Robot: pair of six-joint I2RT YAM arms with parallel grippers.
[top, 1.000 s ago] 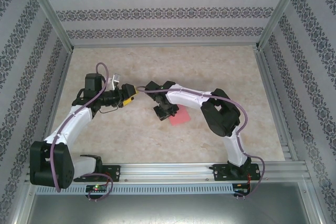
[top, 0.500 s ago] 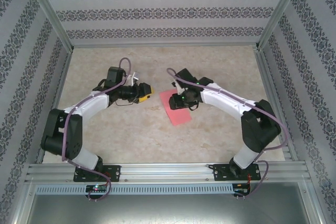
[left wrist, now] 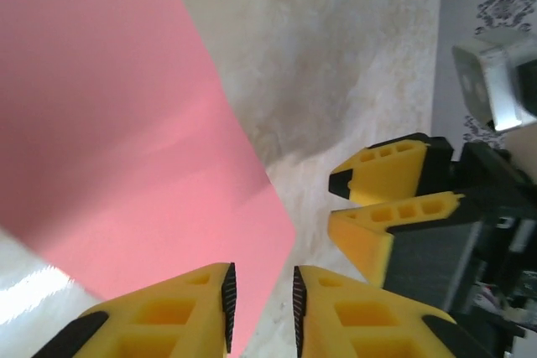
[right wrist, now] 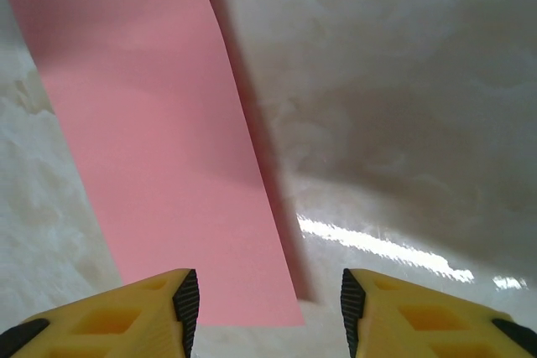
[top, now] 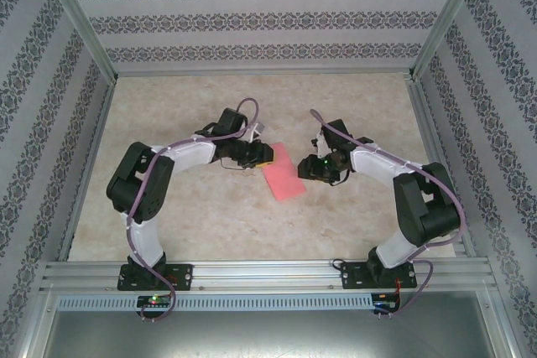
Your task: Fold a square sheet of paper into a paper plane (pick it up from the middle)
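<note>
Paper (top: 284, 175) is flat on the table (top: 201, 215), mid-workspace, between the two grippers. From the top it's a narrow pink strip, longer than wide, lying diagonal: far end up-left, near end down-right. No dart shape, no point, no centre ridge visible.

Left gripper (top: 263, 155) sits at the strip's far end, on its left side, arm reaching in from the left. Left wrist view: fingertips (left wrist: 227, 295) are close together with a slim gap between the pads. The pink edge runs down into that gap and behind the left pad. Can't tell if the pads touch the paper; nothing looks pinched or lifted. A faint shade band crosses the sheet there, could be a crease, can't confirm.

Right gripper (top: 314, 170) is just beside the strip's right edge, about mid-length, arm coming in from the right. Right wrist view: jaws well apart, roughly half open, holding nothing. The strip's end lies ahead of the fingers (right wrist: 183, 301) and closer to the left one, with bare table in front of the other. A dark shadow runs along one long edge, so that edge may sit slightly off the surface.

The left wrist view also shows the right gripper's yellow fingers (left wrist: 382, 175) just past the paper's corner, near it but apart.
</note>
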